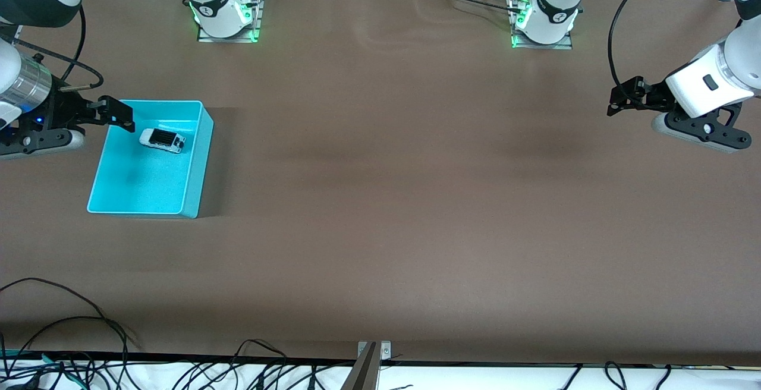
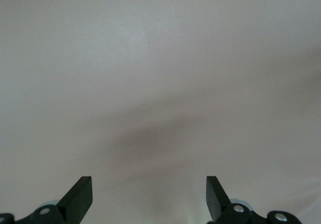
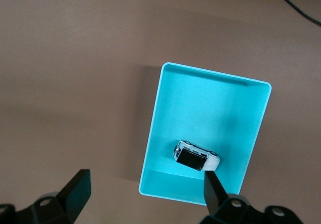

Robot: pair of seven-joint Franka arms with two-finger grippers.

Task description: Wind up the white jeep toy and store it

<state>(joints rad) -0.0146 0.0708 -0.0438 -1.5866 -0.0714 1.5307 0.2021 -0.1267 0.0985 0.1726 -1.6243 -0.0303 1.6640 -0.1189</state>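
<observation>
The white jeep toy (image 1: 162,140) lies inside the turquoise bin (image 1: 196,167) on the brown counter (image 1: 416,200); the right gripper (image 1: 113,112) hovers over the bin's edge, jaws apart and empty; the left gripper (image 1: 624,97) waits over bare counter at its own end, jaws apart; no writing is legible.

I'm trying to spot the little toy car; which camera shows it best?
The right wrist view: it looks straight down on the white jeep toy lying in the turquoise bin. The front view shows it smaller, and the left wrist view shows only bare table.
</observation>
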